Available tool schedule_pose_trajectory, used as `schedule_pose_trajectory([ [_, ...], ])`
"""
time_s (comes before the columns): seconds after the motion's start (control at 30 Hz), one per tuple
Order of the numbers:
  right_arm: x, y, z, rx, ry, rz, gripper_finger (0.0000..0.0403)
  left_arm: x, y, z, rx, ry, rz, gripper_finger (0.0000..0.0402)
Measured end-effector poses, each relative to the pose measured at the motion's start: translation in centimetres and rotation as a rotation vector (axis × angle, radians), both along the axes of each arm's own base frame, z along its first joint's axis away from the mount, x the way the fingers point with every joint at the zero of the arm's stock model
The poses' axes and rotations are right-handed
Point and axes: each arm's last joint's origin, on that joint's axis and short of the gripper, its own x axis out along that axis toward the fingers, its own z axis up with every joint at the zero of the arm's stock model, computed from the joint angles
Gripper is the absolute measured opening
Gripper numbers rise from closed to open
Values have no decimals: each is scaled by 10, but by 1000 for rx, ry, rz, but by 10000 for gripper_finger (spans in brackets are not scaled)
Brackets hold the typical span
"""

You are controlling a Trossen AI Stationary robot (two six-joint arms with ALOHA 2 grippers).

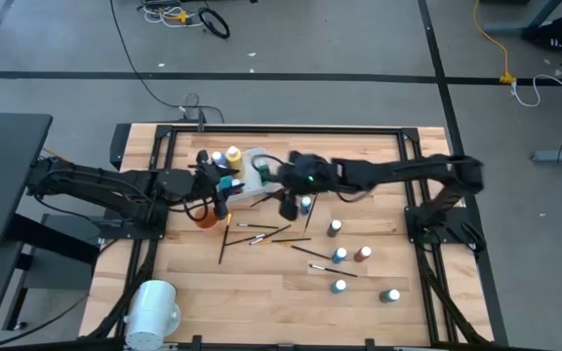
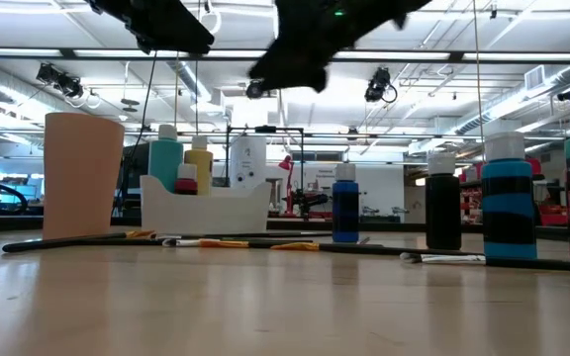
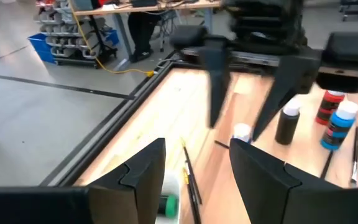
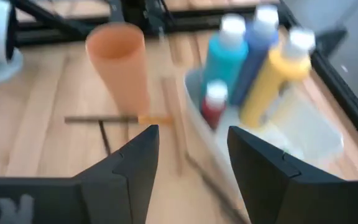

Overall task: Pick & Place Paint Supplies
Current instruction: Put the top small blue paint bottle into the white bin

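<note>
My right gripper (image 4: 188,155) hangs part open and empty over the white rectangular tub (image 4: 303,134) (five bottles inside), presumably a drop just made; left gripper (image 3: 194,171) is open and empty too.

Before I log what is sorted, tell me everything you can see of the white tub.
The white tub is a shallow rectangular tray of what looks like plastic, standing flat on the wooden table beside the orange cup. Upright in one end stand a teal bottle, a blue bottle, a yellow bottle and a shorter red bottle, all white-capped; a dark green bottle lies in the other end. In the low view its rim dips in the middle. No gripper touches it.
</note>
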Motion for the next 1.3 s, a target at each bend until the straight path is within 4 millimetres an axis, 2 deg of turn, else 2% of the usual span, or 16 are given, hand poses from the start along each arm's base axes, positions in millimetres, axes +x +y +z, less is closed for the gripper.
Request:
schedule_pose_trajectory([
  [0.17, -47, 24, -4, 26, -38, -47, 196, 12, -1, -6, -12, -7, 5, 190],
  [0.3, -74, 35, -22, 26, -62, -51, 196, 30, -4, -10, -4, -44, -53, 190],
  [0.5, -105, 31, -30, 24, -74, -83, 196, 68, -14, -27, 5, -110, -244, 190],
  [0.57, -113, 29, -27, 45, -81, -89, 196, 80, -15, -37, 21, -106, -263, 190],
  [0.77, -144, 28, -21, 77, 40, -119, 196, 122, -9, -59, 33, -63, -234, 190],
  [0.87, -156, 27, -21, 97, 101, -158, 196, 144, -2, -74, 35, -5, -231, 190],
  [1.0, -160, 27, -25, 99, 147, -172, 196, 170, 9, -90, 36, 35, -233, 190],
  [1.1, -160, 27, -29, 106, 150, -163, 196, 182, 19, -97, -21, 56, -205, 196],
  [1.3, -162, 27, -39, 101, 174, -152, 196, 189, 31, -106, -110, 110, -222, 225],
])
